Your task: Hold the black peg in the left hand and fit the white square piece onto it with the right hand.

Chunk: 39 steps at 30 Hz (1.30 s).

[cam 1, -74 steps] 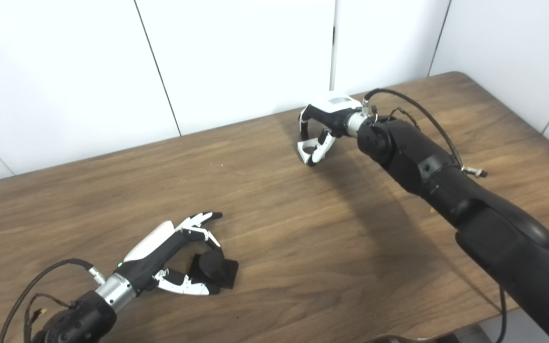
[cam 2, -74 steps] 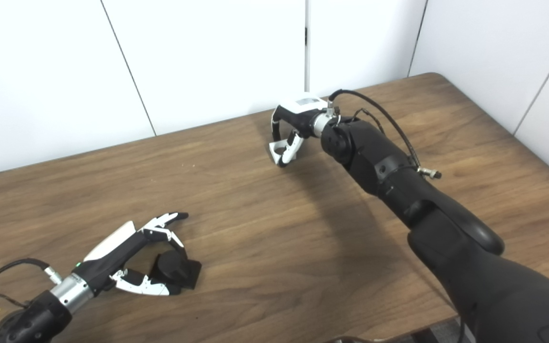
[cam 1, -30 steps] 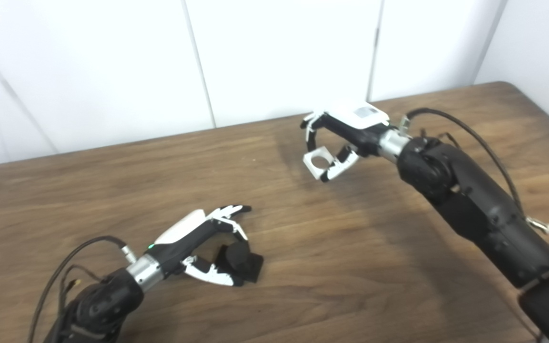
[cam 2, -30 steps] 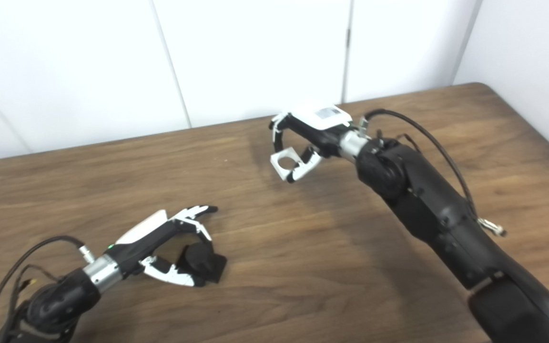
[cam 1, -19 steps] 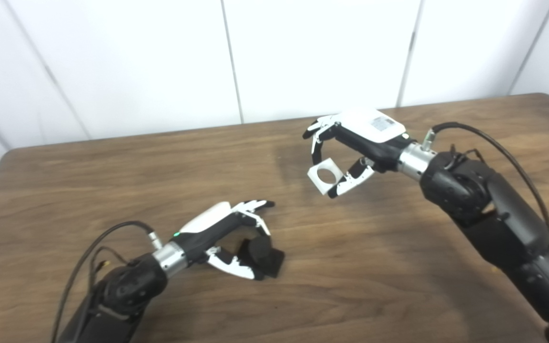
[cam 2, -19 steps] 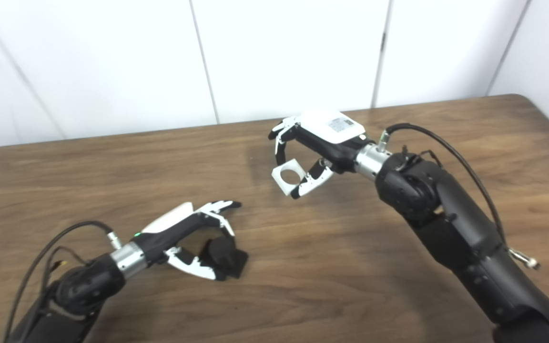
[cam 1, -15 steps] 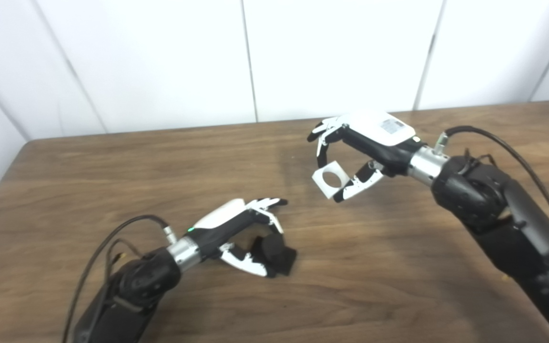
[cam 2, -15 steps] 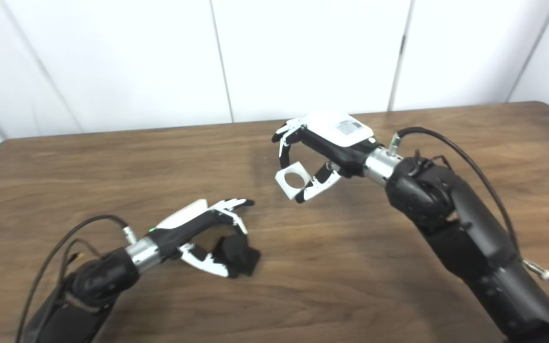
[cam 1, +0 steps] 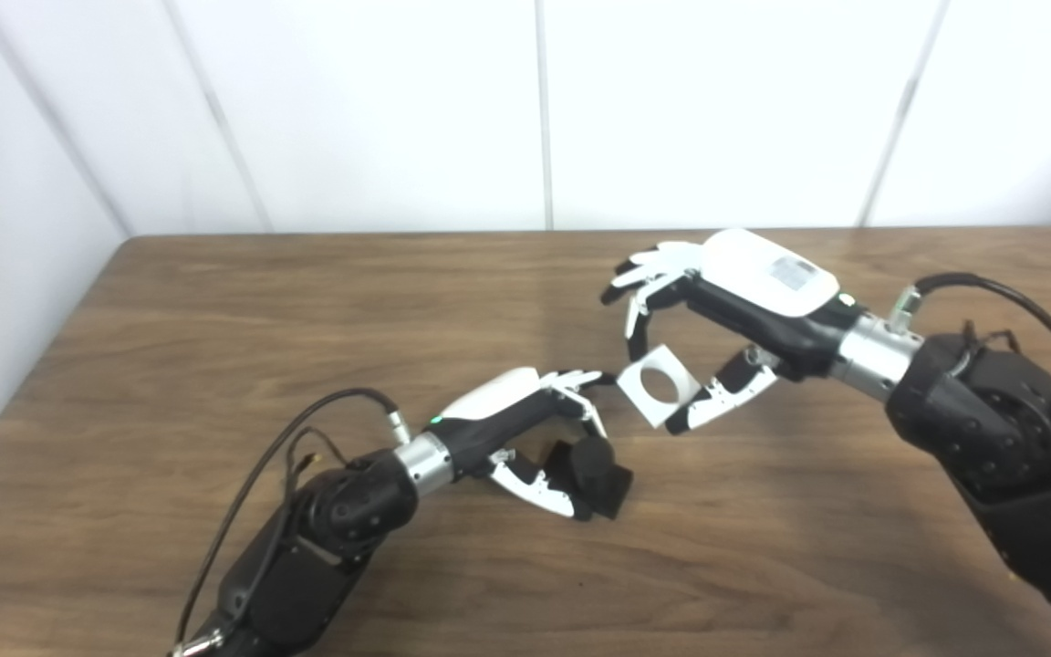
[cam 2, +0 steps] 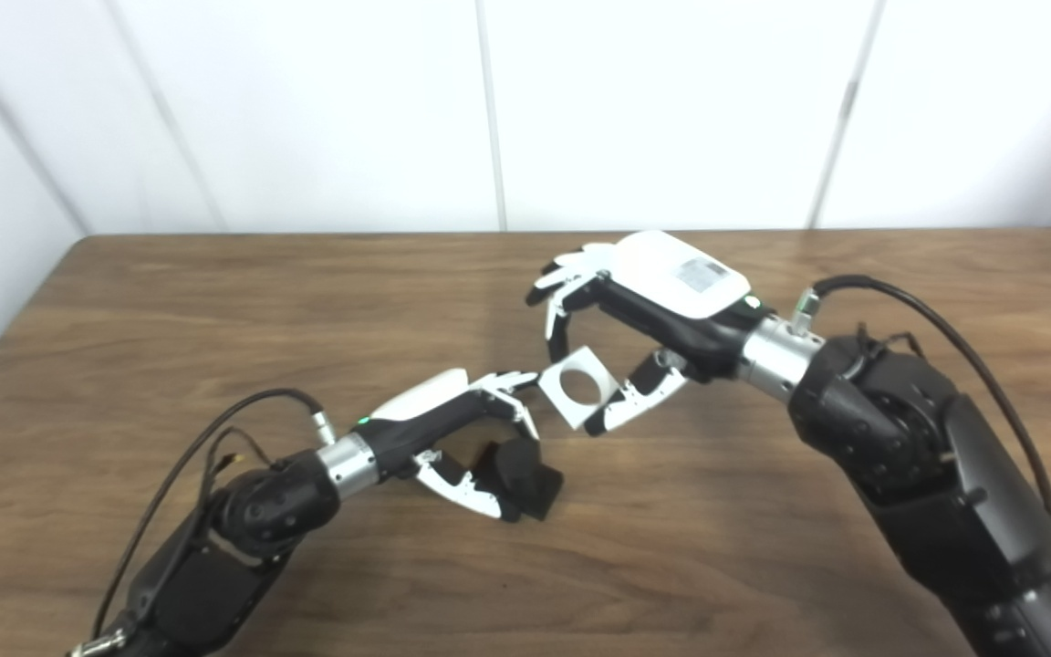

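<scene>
The black peg (cam 1: 594, 465) is partly hidden behind the left hand's (cam 1: 525, 429) fingers; whether its base touches the table (cam 1: 215, 365) cannot be told.

One black peg (cam 1: 591, 463); one white square piece (cam 1: 659, 385)

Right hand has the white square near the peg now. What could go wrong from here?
The white square piece sits tilted in the right hand, pinched at its edges, so it may twist or slip on contact. The left hand has fingers arched above the black peg, close to the square: they could collide and block the fit.
</scene>
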Each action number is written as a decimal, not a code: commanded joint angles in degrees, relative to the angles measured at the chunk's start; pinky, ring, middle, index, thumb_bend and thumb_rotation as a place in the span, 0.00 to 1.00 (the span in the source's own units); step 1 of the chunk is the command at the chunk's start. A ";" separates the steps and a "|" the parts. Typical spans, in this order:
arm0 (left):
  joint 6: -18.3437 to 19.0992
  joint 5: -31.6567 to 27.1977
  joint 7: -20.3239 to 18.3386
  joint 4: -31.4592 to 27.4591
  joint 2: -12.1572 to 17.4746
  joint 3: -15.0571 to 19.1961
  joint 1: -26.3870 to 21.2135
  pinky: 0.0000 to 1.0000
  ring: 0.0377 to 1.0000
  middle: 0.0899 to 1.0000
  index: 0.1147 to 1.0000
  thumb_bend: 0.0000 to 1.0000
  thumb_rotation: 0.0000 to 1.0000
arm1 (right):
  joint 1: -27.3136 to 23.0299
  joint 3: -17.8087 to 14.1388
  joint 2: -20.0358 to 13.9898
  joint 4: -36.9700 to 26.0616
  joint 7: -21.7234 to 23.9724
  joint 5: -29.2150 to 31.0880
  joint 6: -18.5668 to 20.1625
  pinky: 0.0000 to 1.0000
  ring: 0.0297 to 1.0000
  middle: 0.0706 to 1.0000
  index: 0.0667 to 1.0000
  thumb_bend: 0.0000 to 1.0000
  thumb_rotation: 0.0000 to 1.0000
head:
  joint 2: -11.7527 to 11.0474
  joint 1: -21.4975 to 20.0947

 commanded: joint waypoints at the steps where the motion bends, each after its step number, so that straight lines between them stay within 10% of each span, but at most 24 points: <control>1: 2.26 2.89 -1.54 2.21 0.01 -1.90 0.45 1.00 1.00 0.98 0.42 0.52 0.08 | -1.96 -0.83 0.43 -2.89 0.55 0.85 0.78 0.89 0.87 0.78 0.44 0.52 0.14 | 0.10 -0.08; 39: 1.09 3.32 0.27 2.36 -0.32 -2.61 0.34 1.00 1.00 0.98 0.42 0.52 0.08 | -0.04 4.38 6.02 7.78 0.05 -4.25 -5.71 0.84 0.85 0.78 0.45 0.51 0.14 | 0.33 -0.13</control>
